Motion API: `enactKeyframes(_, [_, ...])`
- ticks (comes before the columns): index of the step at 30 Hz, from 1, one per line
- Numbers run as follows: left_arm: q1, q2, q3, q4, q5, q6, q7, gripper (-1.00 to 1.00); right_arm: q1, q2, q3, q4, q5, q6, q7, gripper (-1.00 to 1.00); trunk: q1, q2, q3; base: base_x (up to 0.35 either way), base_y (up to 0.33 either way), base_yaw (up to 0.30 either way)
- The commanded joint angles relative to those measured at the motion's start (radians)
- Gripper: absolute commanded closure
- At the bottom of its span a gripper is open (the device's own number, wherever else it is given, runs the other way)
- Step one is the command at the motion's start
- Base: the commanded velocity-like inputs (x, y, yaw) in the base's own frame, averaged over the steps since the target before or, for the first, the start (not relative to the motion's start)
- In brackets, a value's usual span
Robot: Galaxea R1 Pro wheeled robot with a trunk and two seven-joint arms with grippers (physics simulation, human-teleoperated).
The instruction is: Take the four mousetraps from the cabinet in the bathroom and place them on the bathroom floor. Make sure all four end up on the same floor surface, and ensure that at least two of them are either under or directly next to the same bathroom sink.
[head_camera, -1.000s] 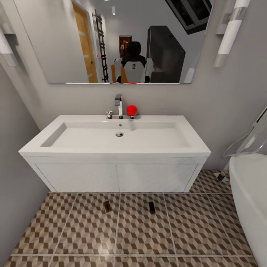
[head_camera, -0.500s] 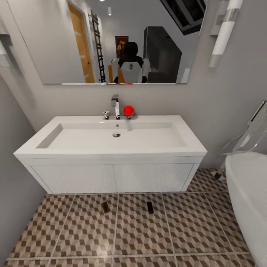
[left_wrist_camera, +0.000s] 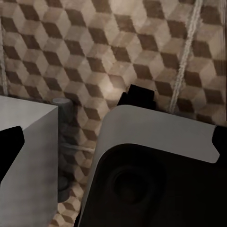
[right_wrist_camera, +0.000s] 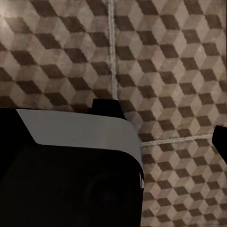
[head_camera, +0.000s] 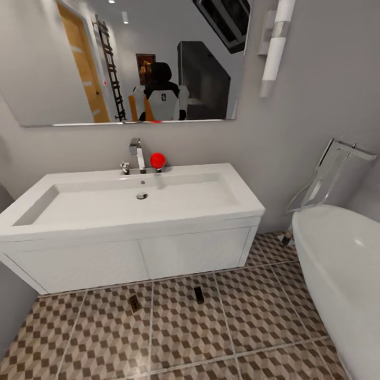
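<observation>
So far two small dark-brown mousetraps (head_camera: 134, 302) (head_camera: 199, 294) lie on the cube-patterned tiled bathroom floor (head_camera: 179, 338) before the white sink vanity (head_camera: 132, 258); two remain unseen, and I cannot tell either gripper's state.

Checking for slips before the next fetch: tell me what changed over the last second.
Only the camera moved: the view swung right, so the bathroom sink slid left and more of the tub came in. The two mousetraps lie as before on the bathroom floor in front of the vanity.

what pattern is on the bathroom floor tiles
A brown-and-beige 3D cube pattern with pale grout lines on the bathroom floor, clearest in the right wrist view.
</observation>
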Motion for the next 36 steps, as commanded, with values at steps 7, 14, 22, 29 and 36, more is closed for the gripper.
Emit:
enactKeyframes(7, [0.0,0.002,-0.009,-0.004,0.008,0.0,0.007,-1.0,-0.001,0.001,0.008,0.002,-0.01,-0.004,-0.001,-1.0,0.0,0.0,0.003,0.0,0.0,-0.288])
enactKeyframes(14, [0.0,0.002,-0.009,-0.004,0.008,0.0,0.007,-1.0,-0.001,0.002,0.008,0.002,-0.01,-0.004,-0.001,-1.0,0.0,0.0,0.007,0.0,0.0,-0.29])
enactKeyframes(22, [0.0,0.002,-0.009,-0.004,0.008,0.0,0.008,-1.0,-0.001,0.002,0.008,0.002,-0.01,-0.004,-0.001,-1.0,0.0,0.0,0.011,0.0,0.0,-0.29])
enactKeyframes(29, [0.0,0.002,-0.009,-0.004,0.008,0.0,0.008,-1.0,-0.001,0.002,0.008,0.002,-0.01,-0.004,-0.001,-1.0,0.0,0.0,0.014,0.0,0.0,-0.29])
enactKeyframes(36, [0.0,0.002,-0.009,-0.004,0.008,0.0,0.008,-1.0,-0.001,0.002,0.008,0.002,-0.01,-0.004,-0.001,-1.0,0.0,0.0,0.017,0.0,0.0,-0.29])
